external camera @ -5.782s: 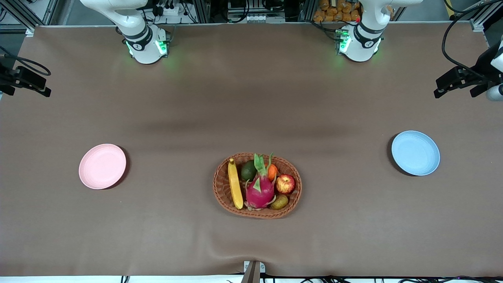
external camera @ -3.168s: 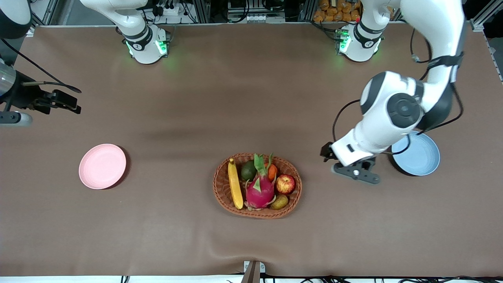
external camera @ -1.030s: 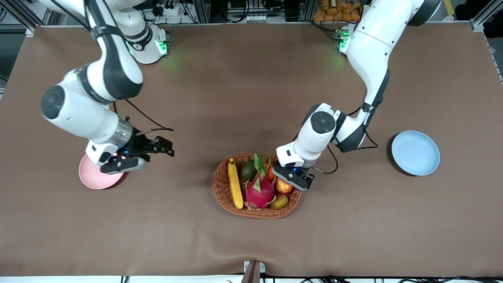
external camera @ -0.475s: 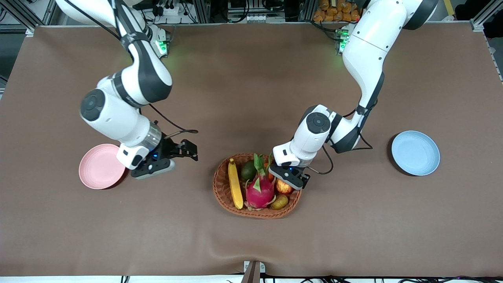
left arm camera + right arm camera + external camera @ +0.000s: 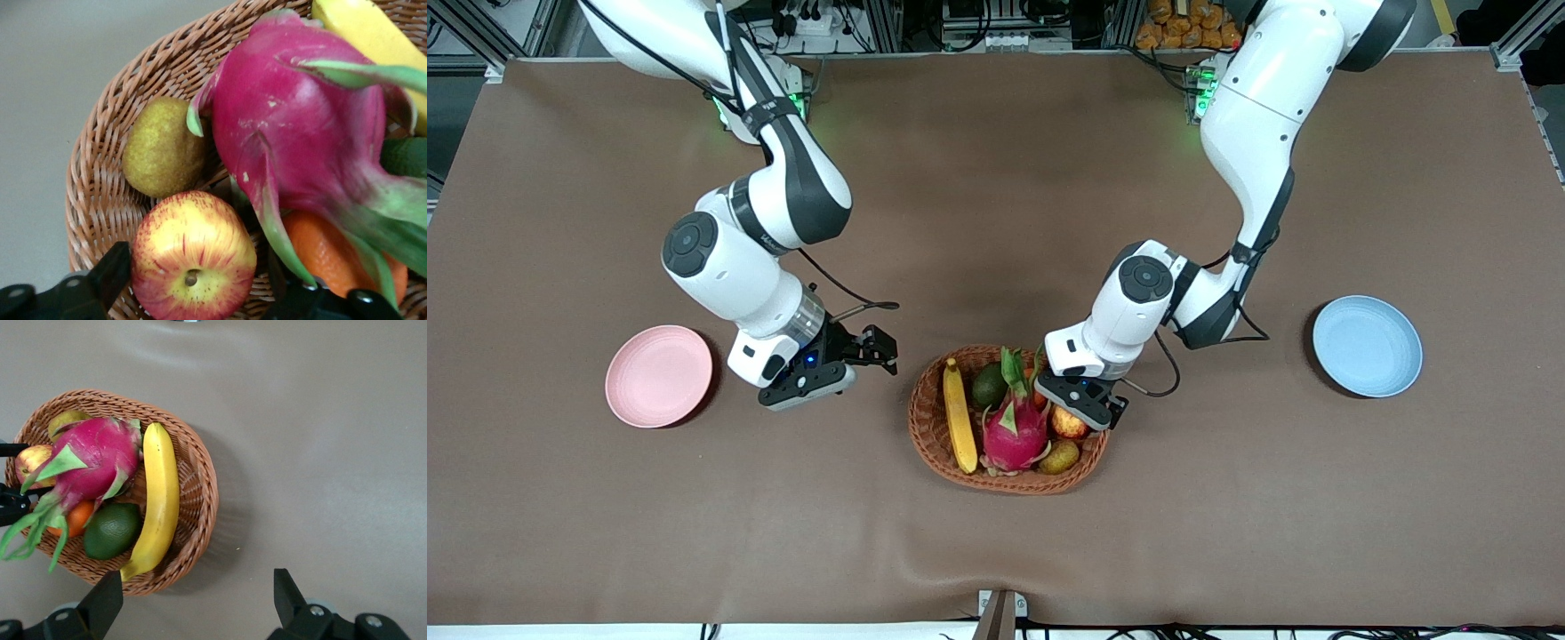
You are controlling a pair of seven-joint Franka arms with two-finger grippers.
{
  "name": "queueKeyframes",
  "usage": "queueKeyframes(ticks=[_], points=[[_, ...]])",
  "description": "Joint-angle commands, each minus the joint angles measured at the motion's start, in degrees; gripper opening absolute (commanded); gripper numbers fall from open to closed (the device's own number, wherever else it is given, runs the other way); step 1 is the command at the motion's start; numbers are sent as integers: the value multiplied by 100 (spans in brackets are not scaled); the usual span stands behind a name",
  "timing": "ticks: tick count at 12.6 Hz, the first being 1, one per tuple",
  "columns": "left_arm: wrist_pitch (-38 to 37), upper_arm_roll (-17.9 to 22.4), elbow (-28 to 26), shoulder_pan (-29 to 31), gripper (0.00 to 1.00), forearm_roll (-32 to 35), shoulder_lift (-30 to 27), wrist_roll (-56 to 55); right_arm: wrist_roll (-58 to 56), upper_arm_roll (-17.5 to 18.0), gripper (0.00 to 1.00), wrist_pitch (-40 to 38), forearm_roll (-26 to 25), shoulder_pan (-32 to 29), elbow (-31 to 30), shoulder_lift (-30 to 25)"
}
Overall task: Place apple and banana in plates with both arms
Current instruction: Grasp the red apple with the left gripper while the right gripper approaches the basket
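Left gripper (image 5: 193, 293), jaws open, straddles the apple (image 5: 193, 253) in the wicker basket (image 5: 934, 427) at frame centre; closing comes next. Right gripper (image 5: 818, 378), jaws open, nears the banana (image 5: 959, 416).

Two plates, pink (image 5: 658, 375) and blue (image 5: 1367, 346); one basket (image 5: 927, 427); six fruits; two arms.

Brown cloth (image 5: 996, 204) covers whole table, wrinkle at camera-side edge. Aluminium framing (image 5: 889, 22), cables, power strip along edge by arm bases. Even overhead light, soft shadows.
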Motion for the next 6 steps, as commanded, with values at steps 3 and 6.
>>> queueKeyframes(ticks=[3,6], points=[[120,59,96,-14,36,217,21,28,-288,8,100,101,50,2,-136,-50],[-63,42,0,144,36,253,-356,28,-297,17,100,346,50,116,-136,47]])
